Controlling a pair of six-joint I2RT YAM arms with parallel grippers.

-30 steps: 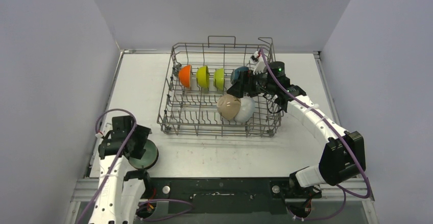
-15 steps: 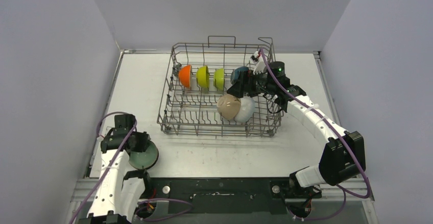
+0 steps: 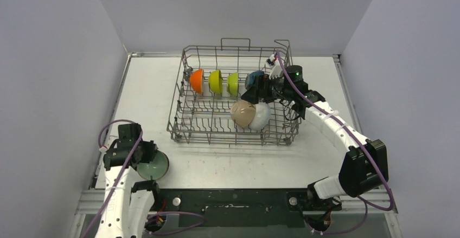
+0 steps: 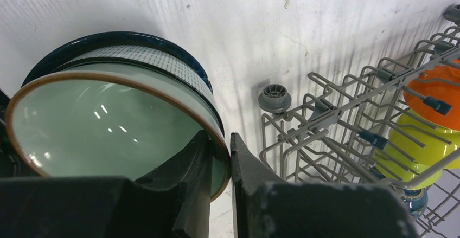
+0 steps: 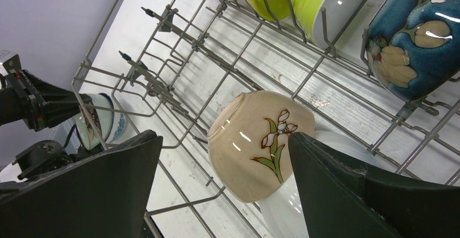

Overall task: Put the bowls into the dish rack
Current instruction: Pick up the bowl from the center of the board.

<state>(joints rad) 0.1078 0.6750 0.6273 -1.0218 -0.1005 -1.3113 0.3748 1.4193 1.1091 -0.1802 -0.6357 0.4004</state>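
Left gripper (image 4: 221,147) clamped the rim of the pale green bowl (image 4: 97,124); lifting could drag the nested blue-patterned bowl (image 4: 157,64) along. Right gripper (image 5: 223,140) gaped, empty.

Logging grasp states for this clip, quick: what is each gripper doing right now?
Left gripper: closed on the rim of the pale green bowl.
Right gripper: open, holding nothing, above the beige bowl.

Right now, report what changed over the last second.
The left gripper closed its jaws on the rim of the pale green bowl, its wrist easing slightly nearer the arm's base. The right gripper stayed open above the beige bowl, and nothing in the dish rack moved.
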